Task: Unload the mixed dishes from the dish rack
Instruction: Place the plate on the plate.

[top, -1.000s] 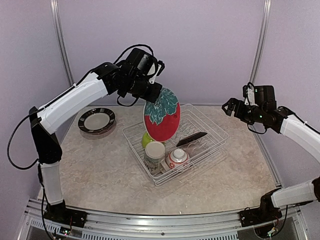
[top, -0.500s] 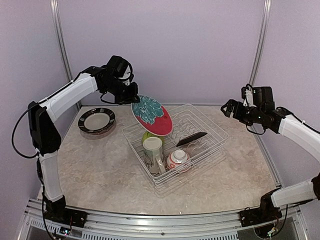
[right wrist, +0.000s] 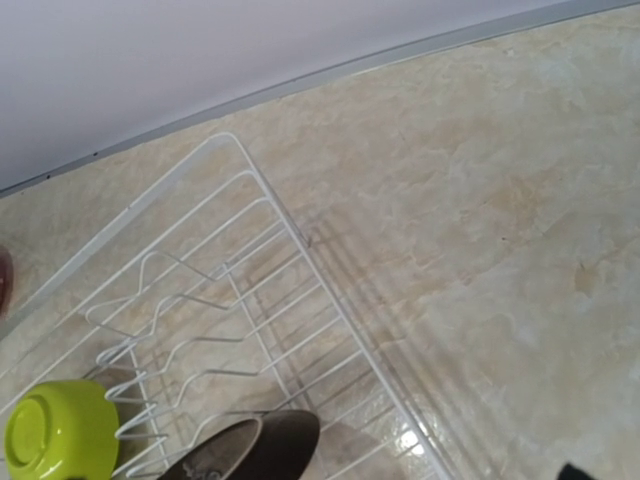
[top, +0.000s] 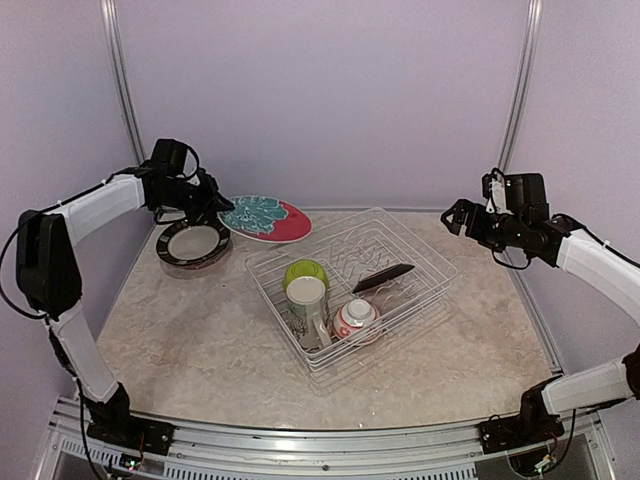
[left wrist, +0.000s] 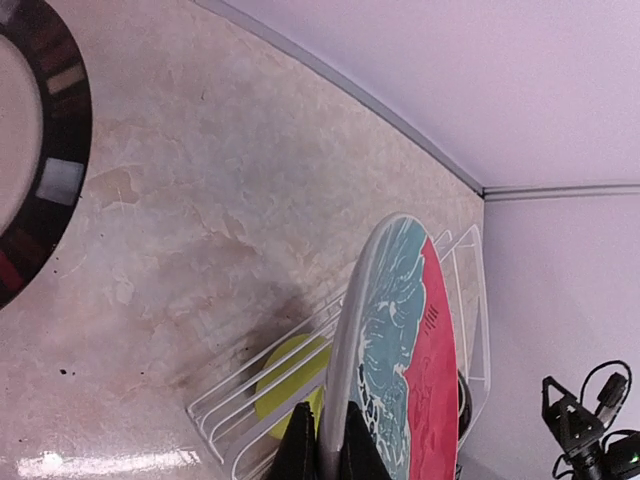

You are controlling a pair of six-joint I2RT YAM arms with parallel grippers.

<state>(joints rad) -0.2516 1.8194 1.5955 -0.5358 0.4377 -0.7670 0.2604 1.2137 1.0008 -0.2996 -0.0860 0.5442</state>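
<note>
My left tool (top: 213,204) clenches the rim of the red plate (top: 268,218), well above the worktop (top: 200,330) beside the black-rimmed plate (top: 193,241), and since it looks stiff, glazed, likely slick and breakable, this edge pinch suits it, while my right tool (top: 453,217) hangs released.

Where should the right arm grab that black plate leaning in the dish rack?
Take the black plate by its raised rim, the end nearest the open right gripper. It leans tilted among the tines of the dish rack, so that upper edge looks freest. Come from above and the right, one finger on each face.
</note>
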